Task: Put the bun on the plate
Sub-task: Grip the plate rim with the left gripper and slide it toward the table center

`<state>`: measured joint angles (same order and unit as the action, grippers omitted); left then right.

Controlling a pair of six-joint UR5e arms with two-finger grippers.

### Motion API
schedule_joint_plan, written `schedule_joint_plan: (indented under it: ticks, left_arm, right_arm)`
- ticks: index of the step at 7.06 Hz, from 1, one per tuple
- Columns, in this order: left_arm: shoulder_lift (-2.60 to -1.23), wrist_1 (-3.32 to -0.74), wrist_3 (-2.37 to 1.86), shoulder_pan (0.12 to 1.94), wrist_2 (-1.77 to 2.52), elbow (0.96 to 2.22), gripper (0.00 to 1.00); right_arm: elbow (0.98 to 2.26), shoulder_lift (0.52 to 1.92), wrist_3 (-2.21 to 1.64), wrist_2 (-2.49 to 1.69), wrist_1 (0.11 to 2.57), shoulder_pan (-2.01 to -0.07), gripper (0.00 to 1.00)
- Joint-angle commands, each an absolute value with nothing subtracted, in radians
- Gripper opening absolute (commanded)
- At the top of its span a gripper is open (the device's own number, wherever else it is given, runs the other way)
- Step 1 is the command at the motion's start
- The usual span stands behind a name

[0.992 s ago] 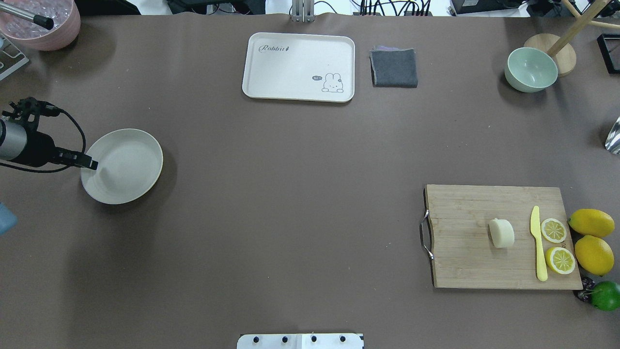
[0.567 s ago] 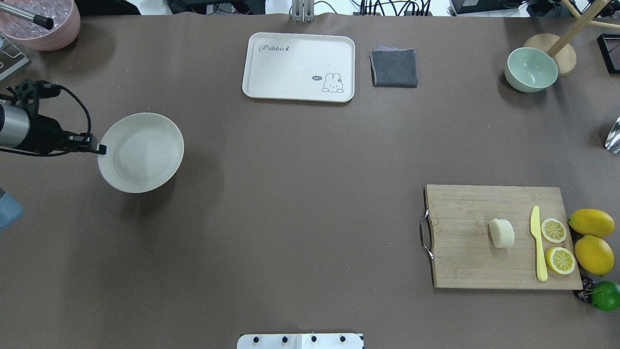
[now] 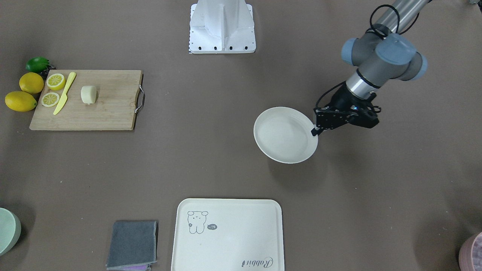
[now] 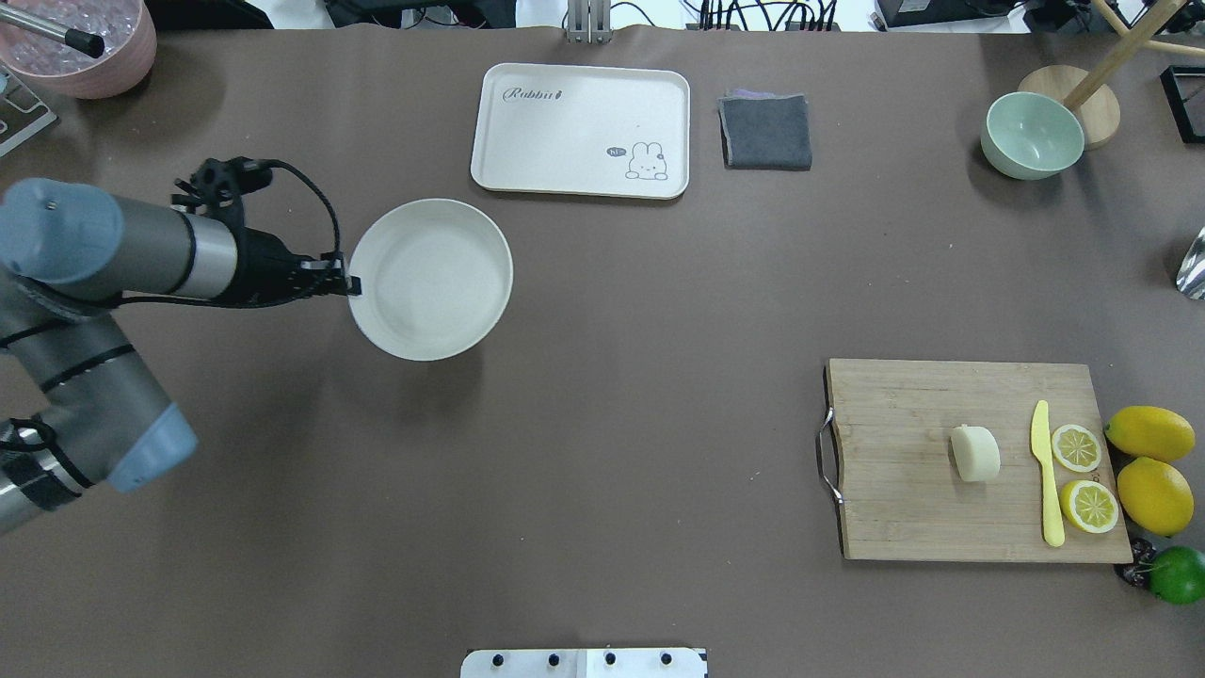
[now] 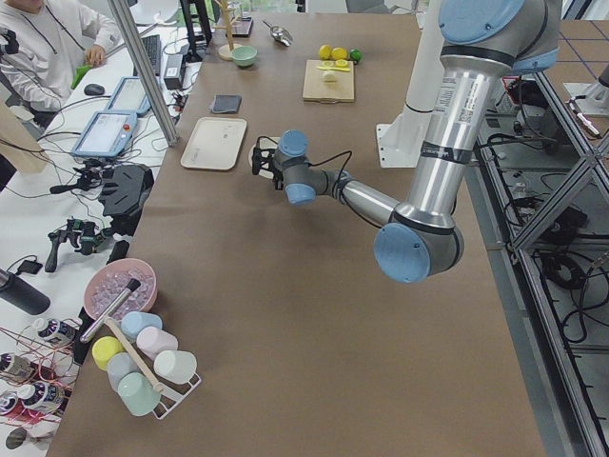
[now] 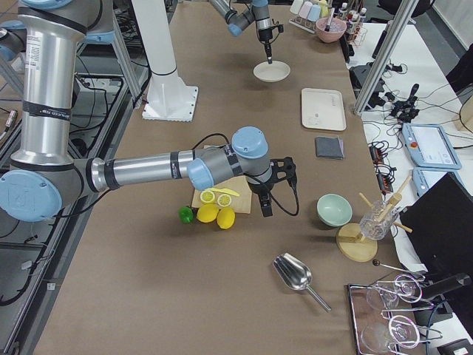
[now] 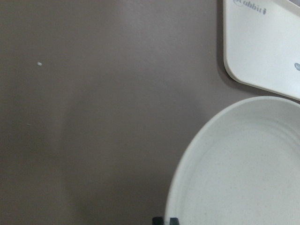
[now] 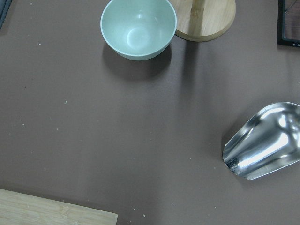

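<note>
We see the small pale cream bun (image 4: 975, 453) lying on the wooden cutting board (image 4: 894, 471), just beside a yellow knife (image 4: 1045, 471). The round off-white plate (image 4: 442, 273) is well apart from that board, its rim pinched by our left pincer (image 4: 350, 283). Our right pincer (image 6: 264, 209) hangs near the board; it is spread wide.

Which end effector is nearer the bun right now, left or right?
Right. The right end effector hangs beside the cutting board where the bun lies; the left end effector grips the plate rim, far across the table.
</note>
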<state>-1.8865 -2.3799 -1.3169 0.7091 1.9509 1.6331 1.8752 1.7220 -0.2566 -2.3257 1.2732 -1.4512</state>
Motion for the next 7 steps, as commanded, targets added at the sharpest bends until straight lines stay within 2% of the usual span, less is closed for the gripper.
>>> schedule_joint_plan:
  ticks: [1,5,6,7]
  left_arm:
    - [-2.015,-2.124,-1.339,0.533,1.814,1.698,0.00]
    - [-2.028,-2.120,-1.350,0.474,1.796,1.667,0.00]
    - [-2.026,-2.125,-1.345,0.472,1.796,1.667,0.79]
    - [-2.025,-2.126,-1.348,0.474,1.792,1.684,0.98]
  right_arm:
    - [1.876,1.723,-0.258,-2.327,1.273,-1.451,1.00]
    - [1.875,1.723,-0.262,-2.329,1.273,-1.451,1.00]
    - [1.875,1.721,-0.265,-2.330,1.273,-1.451,1.00]
    - [1.879,1.720,-0.276,-2.330,1.272,-1.448,1.00]
